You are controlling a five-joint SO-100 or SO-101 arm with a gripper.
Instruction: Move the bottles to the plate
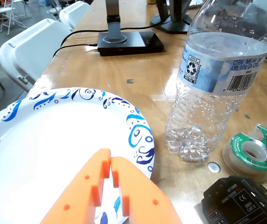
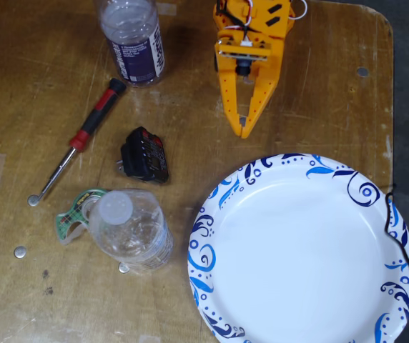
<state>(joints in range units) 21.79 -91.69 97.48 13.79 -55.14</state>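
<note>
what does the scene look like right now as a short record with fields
surface: wooden table
plate: large round white paper plate with blue swirls on its rim, nothing on it
bottle one: small clear crinkly plastic bottle with whitish cap, upright on the table, left of the plate in the fixed view
bottle two: clear plastic bottle with dark purple label, upright at the top edge, off the plate
gripper: orange two-finger gripper, shut, holding nothing
other items: red-handled screwdriver; green tape dispenser; small black tester

"Scotch" on tape dispenser (image 1: pixel 255 155), "300V" on tester (image 1: pixel 238 200)
</note>
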